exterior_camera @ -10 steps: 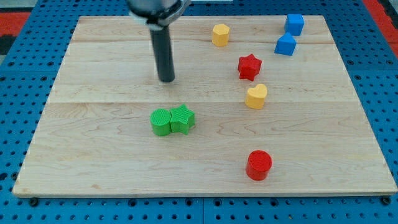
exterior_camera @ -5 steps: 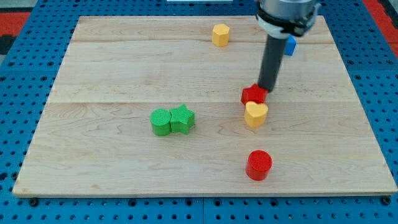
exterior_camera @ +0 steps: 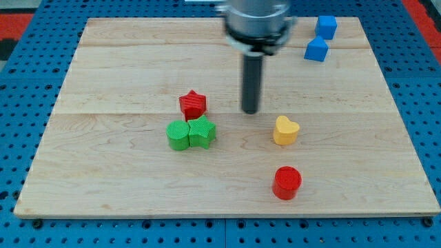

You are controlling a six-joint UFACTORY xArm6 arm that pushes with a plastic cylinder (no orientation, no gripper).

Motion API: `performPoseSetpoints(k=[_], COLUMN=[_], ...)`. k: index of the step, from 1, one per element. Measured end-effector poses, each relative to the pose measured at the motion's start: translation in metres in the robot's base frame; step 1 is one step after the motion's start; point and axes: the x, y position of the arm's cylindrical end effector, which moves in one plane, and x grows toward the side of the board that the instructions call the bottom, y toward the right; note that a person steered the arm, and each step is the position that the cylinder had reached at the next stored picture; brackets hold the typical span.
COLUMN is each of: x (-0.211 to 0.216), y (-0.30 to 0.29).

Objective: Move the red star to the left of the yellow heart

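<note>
Red star sits well left of the yellow heart, touching the green star; my tip, a gripperless end effector, stands between them, so no nudge toward the heart seems needed.

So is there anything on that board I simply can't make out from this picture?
- Top of the view: the arm's blurred body hides the board behind it; anything there is unseen.
- Arm: cut off by the top edge.
- Red star and green star: touching or just apart, cannot tell.
- My tip shows, between the red star and yellow heart.
</note>
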Motion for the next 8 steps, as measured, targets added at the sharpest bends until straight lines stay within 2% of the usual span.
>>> performPoseSetpoints(k=[1,2,3,4,5,6,7,8], x=[0.005,0.029,0.07,0.072,0.071,0.071,0.025,-0.046], y=[0.08,0.085,0.105,0.036,-0.007,-0.007,0.005,0.003])
